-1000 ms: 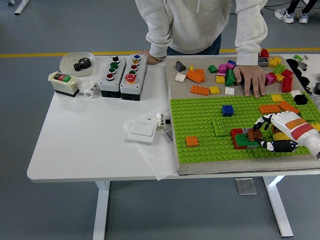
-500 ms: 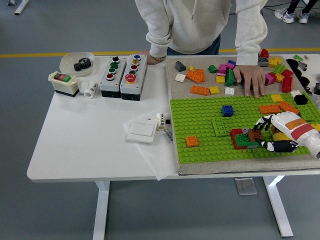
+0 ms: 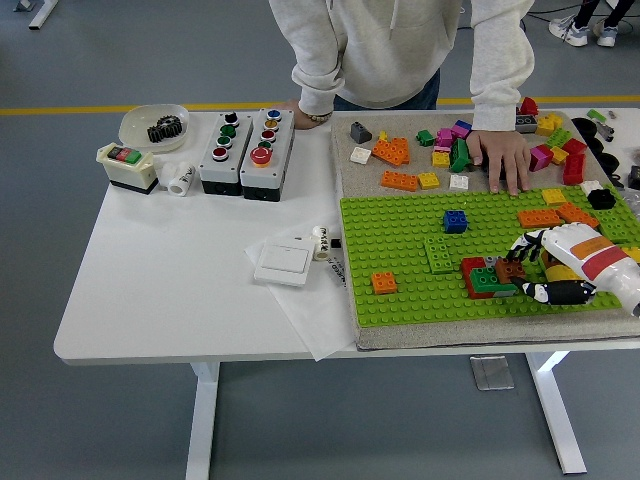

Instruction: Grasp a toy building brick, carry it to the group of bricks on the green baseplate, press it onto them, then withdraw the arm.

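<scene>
The green baseplate (image 3: 400, 250) lies on the right half of the table. A group of bricks (image 3: 483, 277), red, green and brown, sits on it near the front right. My right hand (image 3: 528, 270) comes in from the right edge. Its fingers (image 3: 526, 244) and thumb are curled around the brown brick (image 3: 510, 269), which rests on the group's right end. Single bricks on the plate are blue (image 3: 455, 221), orange (image 3: 384, 282) and a flat green one (image 3: 440, 254). The left arm is out of view.
A person stands at the far side with one hand (image 3: 503, 158) flat among loose bricks (image 3: 400, 152) on the mat behind the plate. Button boxes (image 3: 245, 145), a bowl with a gear (image 3: 155, 126) and a white switch (image 3: 284, 261) lie to the left.
</scene>
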`<state>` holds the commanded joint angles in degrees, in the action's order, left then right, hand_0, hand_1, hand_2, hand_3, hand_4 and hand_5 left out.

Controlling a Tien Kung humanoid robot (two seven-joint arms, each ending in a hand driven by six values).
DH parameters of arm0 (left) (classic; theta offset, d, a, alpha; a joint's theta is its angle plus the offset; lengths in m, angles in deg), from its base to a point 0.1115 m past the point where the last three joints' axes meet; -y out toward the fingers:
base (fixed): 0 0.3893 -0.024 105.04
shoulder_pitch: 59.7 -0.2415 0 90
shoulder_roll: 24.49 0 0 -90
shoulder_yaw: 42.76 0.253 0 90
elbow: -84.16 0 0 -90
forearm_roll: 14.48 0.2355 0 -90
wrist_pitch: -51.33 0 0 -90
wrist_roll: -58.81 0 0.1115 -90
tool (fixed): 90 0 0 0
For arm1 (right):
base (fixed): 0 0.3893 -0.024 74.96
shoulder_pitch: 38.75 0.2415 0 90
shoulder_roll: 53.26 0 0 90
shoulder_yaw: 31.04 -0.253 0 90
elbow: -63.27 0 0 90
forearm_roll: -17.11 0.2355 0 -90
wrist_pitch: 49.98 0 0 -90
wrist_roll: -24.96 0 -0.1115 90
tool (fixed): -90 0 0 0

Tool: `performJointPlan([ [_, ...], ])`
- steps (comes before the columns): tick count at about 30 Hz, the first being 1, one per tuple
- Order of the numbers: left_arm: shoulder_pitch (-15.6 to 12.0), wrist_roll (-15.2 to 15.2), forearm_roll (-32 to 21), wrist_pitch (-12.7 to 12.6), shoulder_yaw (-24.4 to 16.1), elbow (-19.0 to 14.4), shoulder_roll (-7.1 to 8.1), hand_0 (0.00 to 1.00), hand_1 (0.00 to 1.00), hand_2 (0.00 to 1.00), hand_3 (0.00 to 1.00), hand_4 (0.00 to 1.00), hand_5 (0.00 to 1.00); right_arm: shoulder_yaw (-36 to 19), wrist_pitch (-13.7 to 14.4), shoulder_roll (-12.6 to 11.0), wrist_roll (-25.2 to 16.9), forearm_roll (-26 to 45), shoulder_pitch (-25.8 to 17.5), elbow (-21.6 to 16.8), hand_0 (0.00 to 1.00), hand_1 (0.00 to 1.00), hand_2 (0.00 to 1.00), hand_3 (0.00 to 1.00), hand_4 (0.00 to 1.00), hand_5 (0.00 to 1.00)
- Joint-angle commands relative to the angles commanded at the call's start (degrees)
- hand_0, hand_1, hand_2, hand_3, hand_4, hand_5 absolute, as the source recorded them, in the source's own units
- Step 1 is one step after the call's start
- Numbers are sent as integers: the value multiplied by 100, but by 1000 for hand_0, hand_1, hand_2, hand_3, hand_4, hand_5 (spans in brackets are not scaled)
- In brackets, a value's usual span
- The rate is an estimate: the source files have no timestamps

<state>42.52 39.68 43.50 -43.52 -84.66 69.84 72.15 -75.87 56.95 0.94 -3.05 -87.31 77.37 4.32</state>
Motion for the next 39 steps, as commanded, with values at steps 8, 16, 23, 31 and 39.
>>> performJointPlan([
  [8, -22, -7, 21, 2, -16, -1, -5, 756, 747, 737, 600, 675, 589, -12, -11, 7, -9, -13, -13, -5, 377, 479, 540, 527, 693, 173],
  [16, -53, -18, 73, 10, -47, -1, -6, 758, 747, 736, 600, 675, 589, -59, -14, -2, -17, -6, -44, -22, 374, 481, 543, 531, 707, 176],
  [23, -67, -28, 109, 19, -62, -4, -4, 756, 747, 734, 600, 675, 590, -97, -13, -8, -27, 14, -56, -41, 377, 482, 545, 531, 716, 179],
  [31, -68, -28, 114, 21, -61, -4, -3, 756, 747, 736, 600, 674, 588, -109, -22, -12, -27, 26, -61, -36, 378, 488, 553, 544, 737, 167],
  [39, -53, -22, 94, 16, -50, -3, -3, 756, 747, 733, 600, 675, 588, -115, -26, -7, -23, 36, -48, -17, 378, 489, 555, 548, 739, 166],
])
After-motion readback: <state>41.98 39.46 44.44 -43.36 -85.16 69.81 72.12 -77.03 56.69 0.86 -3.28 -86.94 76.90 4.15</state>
